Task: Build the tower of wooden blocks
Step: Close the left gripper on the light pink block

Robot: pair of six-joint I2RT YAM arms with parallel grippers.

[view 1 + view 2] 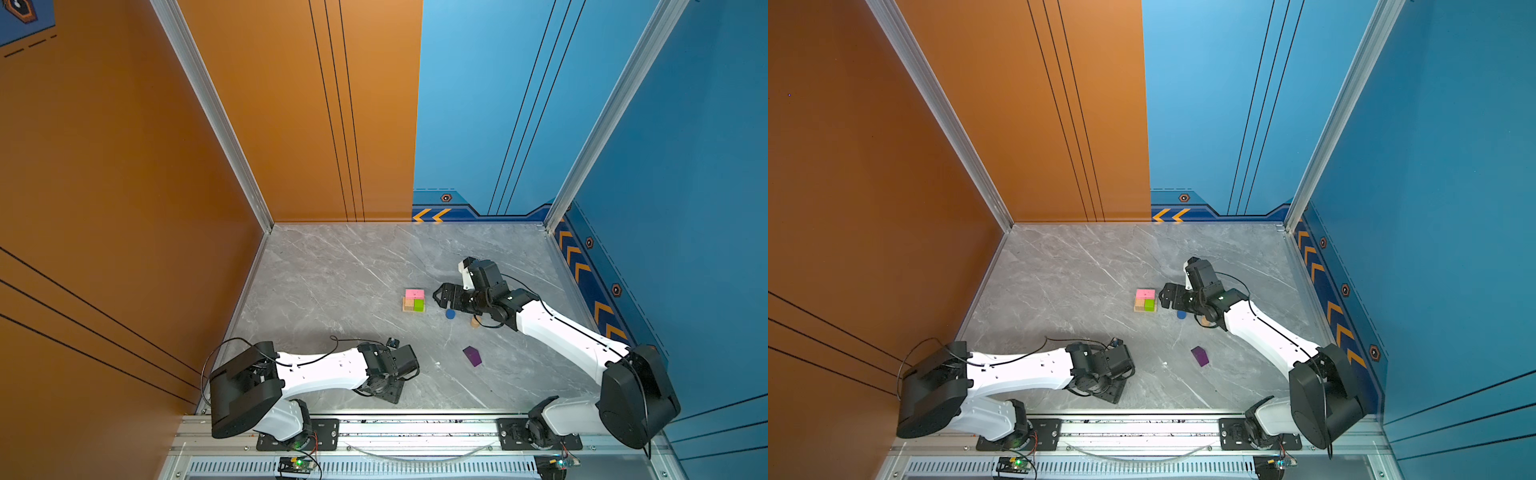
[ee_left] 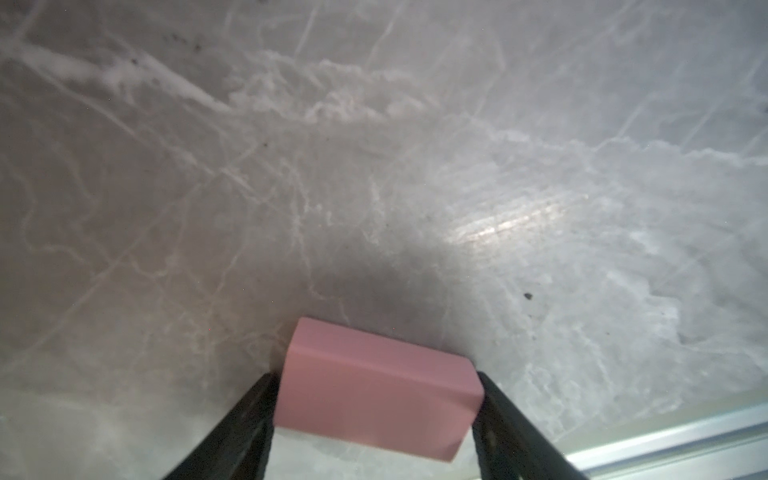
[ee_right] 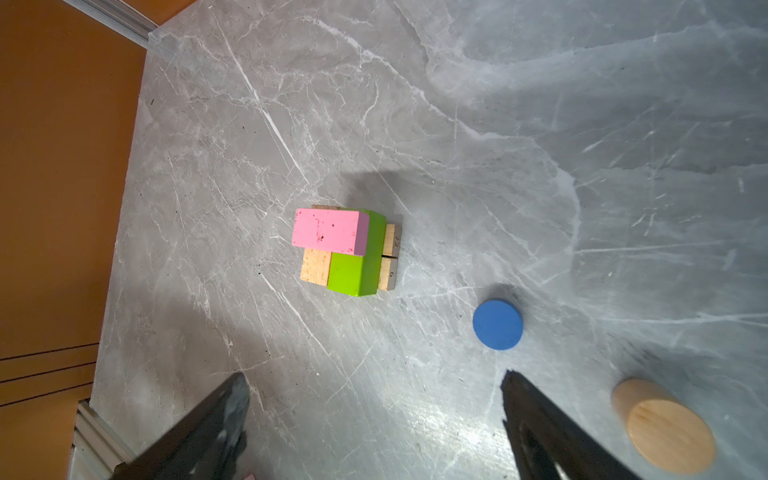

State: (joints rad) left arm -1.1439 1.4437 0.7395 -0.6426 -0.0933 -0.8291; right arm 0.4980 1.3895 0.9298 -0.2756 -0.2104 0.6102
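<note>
**Tower half built: pick-up of the second slab.** The wood block tower stands about the middle of the table, a little toward its right edge. It has tan blocks at the base, with a tan bar and a lime-green bar side by side above them. The first pink slab lies across one half of that pair, and the other half is bare.

Close to the table's front edge, the left pincer has the second pink slab between its fingers, which bear on its two short ends. Whether the slab is off the table cannot be told.

The right pincer hangs wide open and empty just beside the tower, with the blue cylinder and the tan cylinder on the table near it. The purple peaked block lies apart, nearer the front edge.

The step in hand appears to be fetching the second slab. The next move calls for a lift, a carry to the tower and a flat set-down parallel to the first slab, without nudging the stack. The right pincer may have to give room.
</note>
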